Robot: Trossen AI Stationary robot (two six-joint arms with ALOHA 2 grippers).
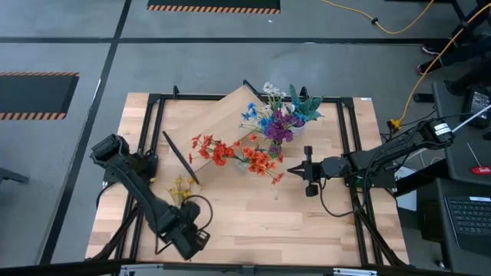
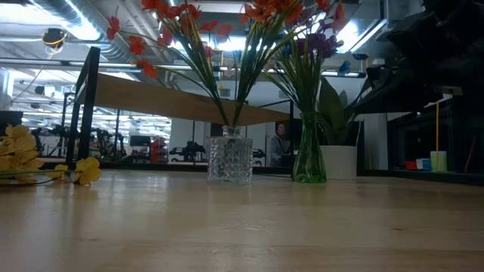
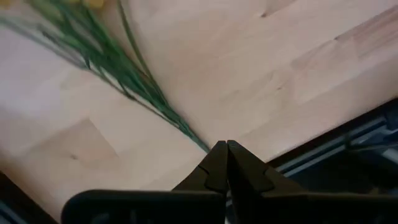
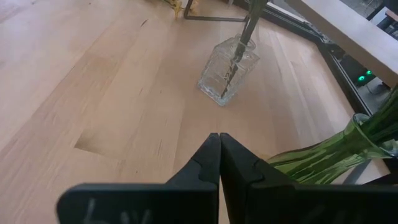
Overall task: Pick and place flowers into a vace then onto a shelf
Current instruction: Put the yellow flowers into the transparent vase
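A spray of yellow flowers [image 1: 182, 188] lies flat on the table near its left front corner; in the low view its blooms [image 2: 19, 147] rest on the wood. My left gripper [image 3: 226, 144] points down at the near end of the green stems and is shut above them, holding nothing. Red and orange flowers [image 1: 234, 153] stand in a clear cut-glass vase [image 2: 229, 159], and purple and blue ones [image 1: 276, 126] in a green glass vase [image 2: 308, 155]. The shelf [image 1: 226, 115] stands behind them on black legs. My right gripper [image 1: 309, 175] hovers shut just right of the vases, holding nothing. My left gripper comes from above, its fingers pointing down, and is shut on nothing, above the thin lower end of the yellow flowers' stems [image 3: 202, 144]. The stems only seem to run into the fingertips in the wrist view. The rest of the spray fans away along the tabletop.
A spiky green plant in a white pot [image 2: 338, 161] stands beside the green vase at the far right. A black frame rail [image 1: 146, 153] borders the tabletop, and a cable loop [image 1: 201, 211] lies by my left arm. Bare wood spreads across the near middle.
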